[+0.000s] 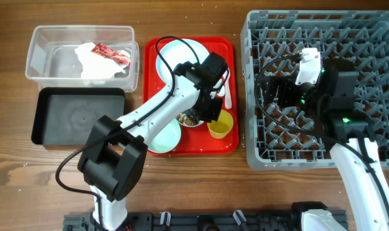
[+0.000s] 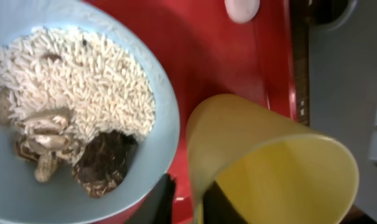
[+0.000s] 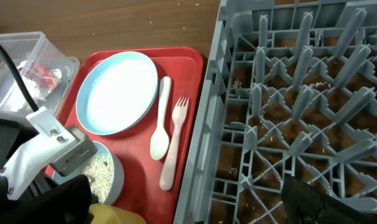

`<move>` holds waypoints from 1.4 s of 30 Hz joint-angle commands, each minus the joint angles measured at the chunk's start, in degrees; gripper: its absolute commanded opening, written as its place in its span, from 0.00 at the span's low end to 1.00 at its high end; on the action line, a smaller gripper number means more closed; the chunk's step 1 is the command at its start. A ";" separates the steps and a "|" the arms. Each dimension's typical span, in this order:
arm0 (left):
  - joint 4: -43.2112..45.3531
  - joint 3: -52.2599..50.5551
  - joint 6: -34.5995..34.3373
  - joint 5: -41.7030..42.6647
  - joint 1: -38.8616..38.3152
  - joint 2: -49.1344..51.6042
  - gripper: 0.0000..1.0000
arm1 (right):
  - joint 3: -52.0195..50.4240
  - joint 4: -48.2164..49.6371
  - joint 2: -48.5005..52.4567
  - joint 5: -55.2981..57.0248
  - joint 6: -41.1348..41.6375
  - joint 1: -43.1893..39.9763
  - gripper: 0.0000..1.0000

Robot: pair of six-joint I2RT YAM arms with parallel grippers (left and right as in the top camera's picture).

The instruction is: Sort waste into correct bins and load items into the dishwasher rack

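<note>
My left gripper (image 1: 214,114) is nearly closed over the red tray. In the left wrist view (image 2: 191,200) one finger is inside the yellow cup (image 2: 282,168) and the other is between the cup and the pale blue bowl (image 2: 157,93). A sliver of tray shows beside the cup wall. The bowl holds rice scraps (image 2: 70,81) with brown bits. The plate (image 1: 181,54), spoon (image 3: 159,118), fork (image 3: 175,143) and mint-green bowl (image 1: 165,136) lie on the tray. My right gripper (image 1: 281,90) hovers open and empty over the grey rack (image 1: 374,38).
The clear tub (image 1: 47,38) at the back left holds the white napkin (image 1: 95,64) and the red wrapper (image 1: 112,54). The black tray (image 1: 79,115) sits in front of it. The red serving tray (image 1: 230,45) lies between the bins and the rack.
</note>
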 commanded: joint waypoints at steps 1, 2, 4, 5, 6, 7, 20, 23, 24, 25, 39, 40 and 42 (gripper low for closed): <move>1.11 -0.42 -0.11 -0.33 -0.13 -0.07 0.04 | 1.16 -0.09 0.37 -0.96 1.27 -0.13 1.00; 1.27 -0.35 -0.11 0.15 -0.09 -0.09 0.04 | 1.16 -0.09 0.37 -0.96 2.58 -0.13 1.00; 0.94 1.16 -0.11 2.62 1.38 -0.92 0.04 | 1.16 0.00 0.37 -3.21 3.63 -0.13 1.00; 0.79 2.51 -0.09 6.34 3.76 -2.43 0.04 | 1.16 0.24 0.37 -5.97 3.65 -0.13 1.00; 0.81 3.67 0.20 11.37 6.86 -4.17 0.04 | 1.16 0.59 0.37 -9.03 3.76 -0.13 1.00; 0.94 4.35 0.55 15.52 9.40 -5.27 0.04 | 1.16 0.96 0.42 -11.87 3.82 -0.13 1.00; -1.81 4.76 6.62 65.42 29.29 -8.33 0.04 | 1.09 52.41 20.59 -58.97 20.76 5.84 0.97; -1.84 4.76 6.60 66.40 28.24 -8.33 0.04 | 1.09 53.44 22.12 -58.34 20.50 7.52 0.98; -1.81 4.76 6.60 66.40 27.93 -8.33 0.04 | 1.09 53.48 22.12 -58.36 20.20 7.74 0.97; -1.84 4.76 6.60 66.40 27.71 -8.33 0.04 | 1.09 54.62 22.12 -58.42 20.35 7.78 0.95; 0.72 4.74 6.58 59.63 27.34 -8.33 0.48 | 1.09 61.02 22.10 -58.82 31.89 6.93 0.36; 1.36 4.74 6.56 53.77 27.34 -8.33 0.49 | 1.09 60.35 22.10 -58.71 32.17 6.16 0.36; 1.90 4.76 6.56 38.03 27.34 -8.33 0.54 | 1.09 54.97 22.03 -55.87 31.56 4.35 0.36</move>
